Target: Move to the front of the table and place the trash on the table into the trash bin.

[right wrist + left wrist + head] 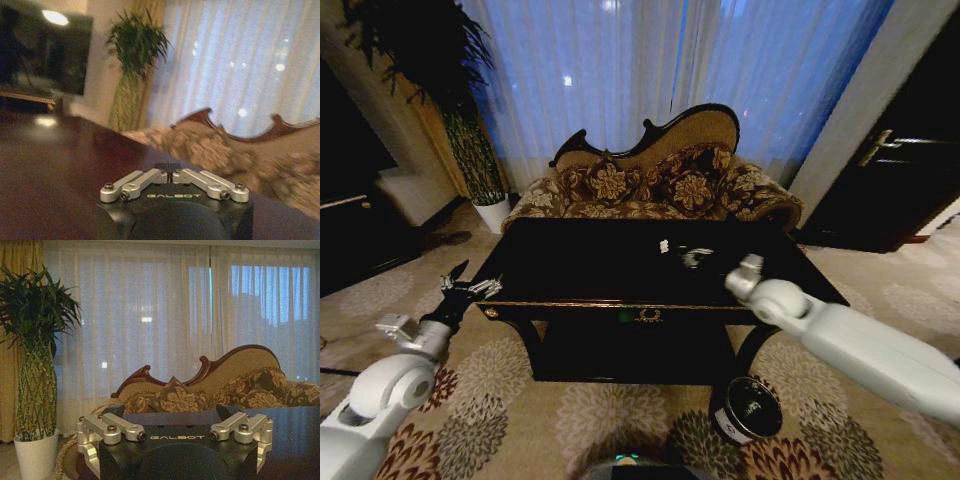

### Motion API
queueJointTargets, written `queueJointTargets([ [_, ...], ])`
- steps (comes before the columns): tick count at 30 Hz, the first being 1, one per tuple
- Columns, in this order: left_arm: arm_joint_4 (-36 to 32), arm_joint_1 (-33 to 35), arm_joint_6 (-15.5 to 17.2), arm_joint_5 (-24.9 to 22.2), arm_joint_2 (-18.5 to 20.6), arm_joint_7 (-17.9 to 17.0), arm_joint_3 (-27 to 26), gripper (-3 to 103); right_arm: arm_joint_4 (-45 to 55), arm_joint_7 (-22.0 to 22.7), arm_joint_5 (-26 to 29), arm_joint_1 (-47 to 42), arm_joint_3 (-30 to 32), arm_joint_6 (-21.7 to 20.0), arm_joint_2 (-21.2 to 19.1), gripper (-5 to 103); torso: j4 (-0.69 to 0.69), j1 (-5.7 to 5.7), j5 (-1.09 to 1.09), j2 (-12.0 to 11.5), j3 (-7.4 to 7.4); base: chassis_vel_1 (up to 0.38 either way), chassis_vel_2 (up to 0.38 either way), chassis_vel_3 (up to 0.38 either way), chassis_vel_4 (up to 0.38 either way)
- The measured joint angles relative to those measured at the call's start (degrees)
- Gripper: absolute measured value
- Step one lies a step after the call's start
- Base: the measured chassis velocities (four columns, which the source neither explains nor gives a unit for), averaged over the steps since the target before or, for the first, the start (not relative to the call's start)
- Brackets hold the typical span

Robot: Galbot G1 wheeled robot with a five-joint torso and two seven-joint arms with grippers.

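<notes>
The glossy black table (570, 270) with gold trim stands right in front of me. On its top lies the trash: small white paper bits (664, 245). The black trash bin (750, 407) sits on the carpet by the table's right front leg. My right arm's wrist (748, 272) hangs over the table's right front part, its gripper reaching to just right of the white bits. The right gripper (168, 167) is shut, with nothing seen between its fingers. My left gripper (470, 288) (170, 412) hovers open just off the table's left front corner.
A brown floral sofa (650, 185) stands behind the table, in front of white curtains. A potted plant (470, 150) is at the back left and a dark door (900, 170) at the right. Patterned carpet (520, 420) surrounds the table.
</notes>
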Motion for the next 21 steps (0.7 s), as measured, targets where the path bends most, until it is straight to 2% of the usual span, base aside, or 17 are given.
queueJointTargets([
  [1, 0.0, 0.0, 0.0, 0.0, 0.0, 0.0, 0.0, 100, 0.0, 0.0, 0.0, 0.0, 0.0, 0.0, 0.0, 0, 0.00, 0.00, 0.00, 0.0, 0.00, 0.000, 0.000, 0.000, 0.000],
  [3, 0.0, 0.0, 0.0, 0.0, 0.0, 0.0, 0.0, 100, 1.0, -0.2, -0.1, -7.6, 7.2, 0.9, -1.6, 0, -0.01, 0.00, -0.01, 0.0, -0.01, 0.000, 0.000, 0.000, 0.000],
  [5, 0.0, 0.0, 0.0, 0.0, 0.0, 0.0, 0.0, 100, 1.8, 0.6, 0.4, -12.7, 11.6, 1.6, -2.1, 0, 0.02, 0.00, 0.01, 0.0, 0.00, 0.000, 0.000, 0.000, 0.000],
  [8, 0.0, 0.0, 0.0, 0.0, 0.0, 0.0, 0.0, 100, 2.1, 1.4, 0.6, -13.1, 12.4, 1.7, -1.8, 0, 0.04, 0.00, 0.00, 0.0, 0.00, 0.000, 0.000, 0.000, 0.000],
  [13, 0.0, 0.0, 0.0, 0.0, 0.0, 0.0, 0.0, 100, 3.1, 3.0, 1.4, -13.8, 14.1, 1.7, 0.1, 0, 0.06, 0.01, -0.01, 0.0, 0.01, 0.000, 0.000, 0.000, 0.000],
  [16, 0.0, 0.0, 0.0, 0.0, 0.0, 0.0, 0.0, 100, 1.7, 2.9, 0.7, -21.6, 23.2, 2.2, 2.2, 0, 0.06, 0.01, -0.03, 0.0, 0.00, 0.000, 0.000, 0.000, 0.000],
  [17, 0.0, 0.0, 0.0, 0.0, 0.0, 0.0, 0.0, 100, 1.7, 2.9, 0.7, -21.6, 23.2, 2.2, 2.2, 0, 0.06, 0.01, -0.03, 0.0, 0.00, 0.000, 0.000, 0.000, 0.000],
  [21, 0.0, 0.0, 0.0, 0.0, 0.0, 0.0, 0.0, 100, -0.9, 1.9, -1.1, -31.5, 31.6, 3.8, 5.0, 0, 0.02, 0.01, 0.00, 0.0, 0.00, 0.000, 0.000, 0.000, 0.000],
])
